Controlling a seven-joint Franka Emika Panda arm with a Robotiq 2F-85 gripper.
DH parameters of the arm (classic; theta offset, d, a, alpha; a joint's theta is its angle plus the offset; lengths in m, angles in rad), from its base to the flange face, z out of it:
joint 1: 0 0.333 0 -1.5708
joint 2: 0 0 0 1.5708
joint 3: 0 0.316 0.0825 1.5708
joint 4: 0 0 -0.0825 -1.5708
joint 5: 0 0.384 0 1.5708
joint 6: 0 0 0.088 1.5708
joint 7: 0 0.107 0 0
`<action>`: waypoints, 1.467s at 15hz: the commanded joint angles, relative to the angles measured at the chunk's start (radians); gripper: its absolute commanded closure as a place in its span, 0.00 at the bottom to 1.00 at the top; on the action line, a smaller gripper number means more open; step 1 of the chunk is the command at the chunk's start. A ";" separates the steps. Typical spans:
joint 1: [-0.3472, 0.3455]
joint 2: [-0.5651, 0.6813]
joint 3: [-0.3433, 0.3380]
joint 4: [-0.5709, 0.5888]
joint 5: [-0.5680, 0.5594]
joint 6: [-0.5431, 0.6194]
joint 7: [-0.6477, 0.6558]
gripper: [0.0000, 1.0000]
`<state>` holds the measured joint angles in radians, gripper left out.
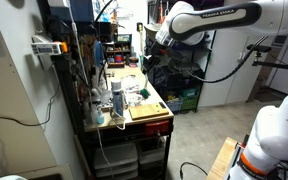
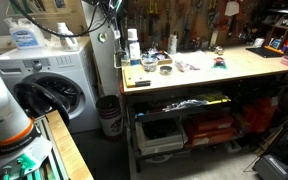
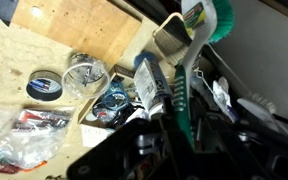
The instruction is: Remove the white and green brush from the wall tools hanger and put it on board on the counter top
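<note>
Gripper closest to lens: my fingers clenched on the white and green brush, bristles up-frame. Tape roll below on the counter top.

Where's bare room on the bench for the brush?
Brush is held. Free: the board, bordered by the tins below it in wrist view; the counter top stretch right of the small red item. Crowded: around tins, bag and bottle.

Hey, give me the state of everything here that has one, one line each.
brush: gripped in the claw, bristle end toward the top of the wrist view.
claw: shut on the brush.
board: lying flat, brush not yet on it.
tape roll: lying flat.
</note>
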<state>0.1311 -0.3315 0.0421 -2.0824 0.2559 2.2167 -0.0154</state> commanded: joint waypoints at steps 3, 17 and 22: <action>-0.016 0.030 0.001 0.035 0.007 -0.033 0.037 0.95; -0.124 0.548 -0.054 0.405 -0.166 -0.381 0.505 0.95; -0.138 0.669 -0.101 0.508 -0.124 -0.579 0.610 0.95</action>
<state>0.0042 0.2616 -0.0362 -1.6619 0.1080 1.7595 0.5337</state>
